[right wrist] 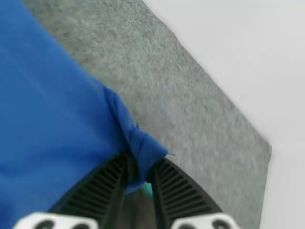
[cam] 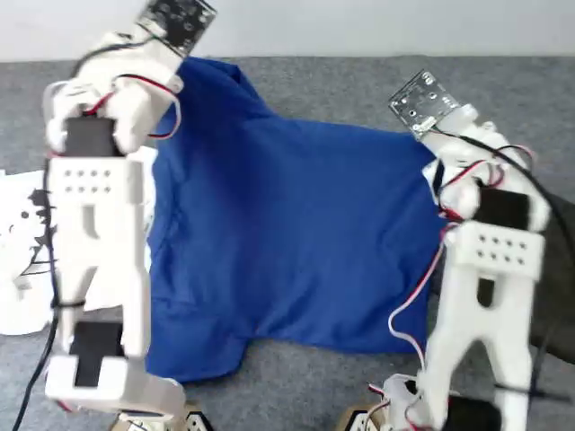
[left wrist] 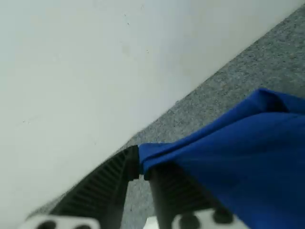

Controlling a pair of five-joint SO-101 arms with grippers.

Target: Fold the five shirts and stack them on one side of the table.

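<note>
Blue shirt [cam: 296, 242] lies spread across the centre of the grey table [cam: 359, 90], its left edge hidden under an arm. Left claw [left wrist: 141, 164] is closed on a shirt corner, upper left; right claw [right wrist: 139, 167] pinches a bunched corner, upper right. A white garment [cam: 22, 260] is cut off at frame left.

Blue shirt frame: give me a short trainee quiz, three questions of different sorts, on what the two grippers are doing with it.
1. True or false: the left gripper is shut on an edge of the blue shirt.
2. What does the right gripper pinch? A) a white shirt B) a bunched corner of the blue shirt C) nothing
3. Short answer: what colour is the table cover under the shirt?

Key: 1 true; 2 B; 3 grey.
</note>
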